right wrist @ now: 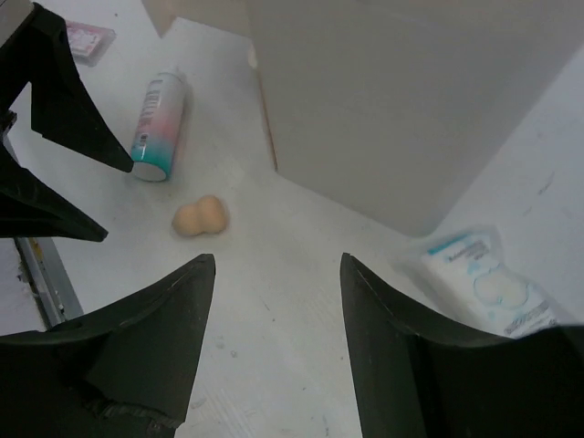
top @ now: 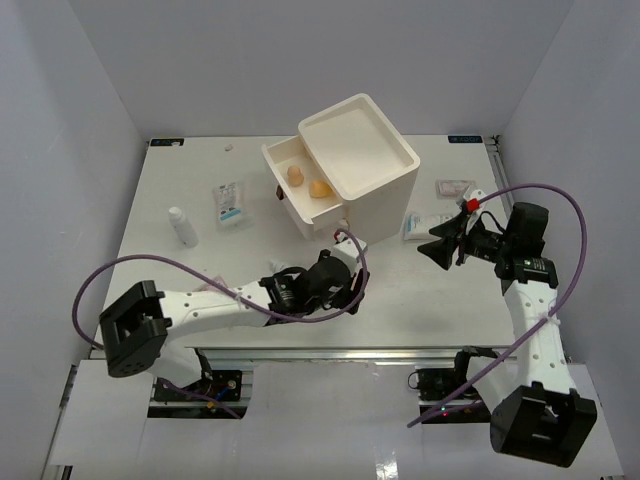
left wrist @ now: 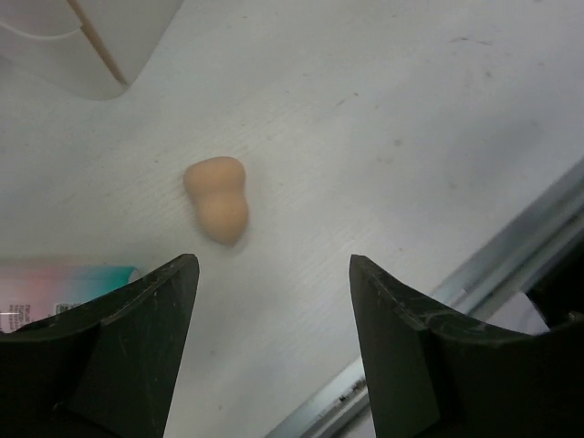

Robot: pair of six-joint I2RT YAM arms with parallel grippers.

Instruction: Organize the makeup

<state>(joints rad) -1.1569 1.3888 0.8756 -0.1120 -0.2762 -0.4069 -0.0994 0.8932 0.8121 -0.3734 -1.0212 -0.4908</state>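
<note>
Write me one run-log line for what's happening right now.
left tool open, facing loose sponge | right tool open, empty | drawer open, two sponges inside

Two tan egg-shaped sponges (top: 296, 175) (top: 321, 188) lie side by side in the open drawer (top: 283, 152) of the cream box (top: 380, 205). A third tan sponge, pinched at the waist (left wrist: 217, 198), lies on its side on bare table, near side of the box. White-pink tube with teal end (right wrist: 160, 126) lies flat just left of it, teal end toward the sponge, not touching. Pink-printed flat sachet (right wrist: 87, 38) lies farther left, past the tube. Small white bottle (top: 183, 227) sits at the table's left. Clear sachet with blue print (top: 230, 203) lies flat between bottle and box. Another blue-print sachet (top: 420, 227) lies flat just right of the box. Pink-print sachet (top: 454, 187) lies far right.
</note>
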